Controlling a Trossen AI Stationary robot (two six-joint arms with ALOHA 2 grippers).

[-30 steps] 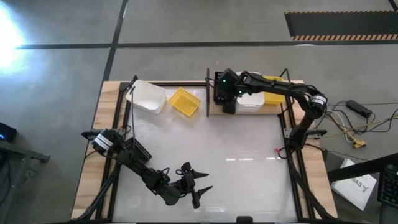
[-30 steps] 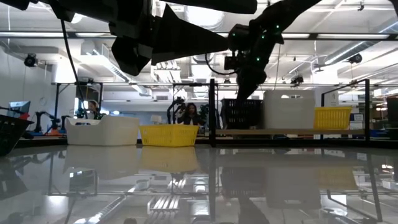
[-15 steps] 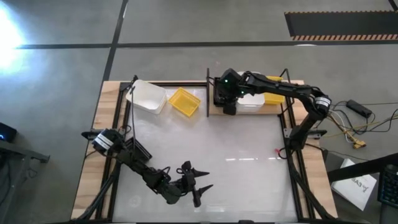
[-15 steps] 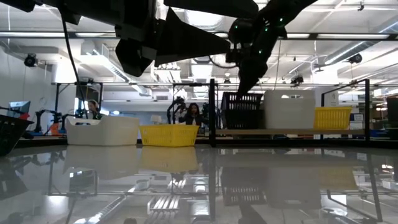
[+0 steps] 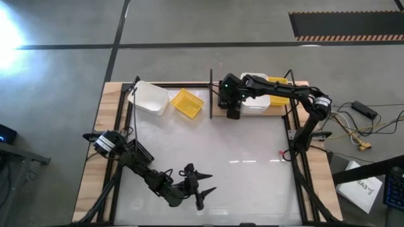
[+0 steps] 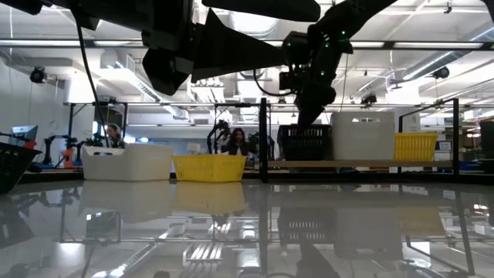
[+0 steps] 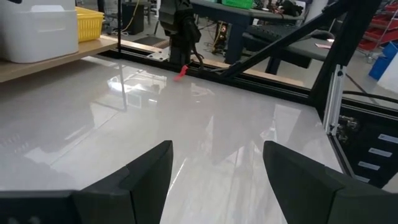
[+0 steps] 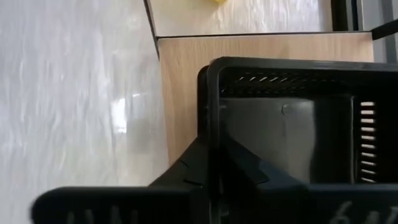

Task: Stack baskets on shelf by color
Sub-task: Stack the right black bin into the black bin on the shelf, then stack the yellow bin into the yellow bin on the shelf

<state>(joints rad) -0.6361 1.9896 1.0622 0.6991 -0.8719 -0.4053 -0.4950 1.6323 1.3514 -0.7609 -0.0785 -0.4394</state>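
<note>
At black basket point(image 8: 292, 130) rim on shelf point(image 5: 218, 111) | right claw point(image 5: 233, 108) opening slightly | left claw point(image 5: 197, 187) apart

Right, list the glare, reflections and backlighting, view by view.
High view: bright glare at the left edge of the floor. Low view: the glossy white tabletop mirrors the baskets; the arms show as dark silhouettes against ceiling lights. Left wrist view: sheen streaks across the tabletop.

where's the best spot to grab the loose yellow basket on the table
Grip the yellow basket by one long rim wall, coming straight down from above. It sits open side up beside the white basket, so its rim is exposed; the wall facing away from it looks clearest.
</note>
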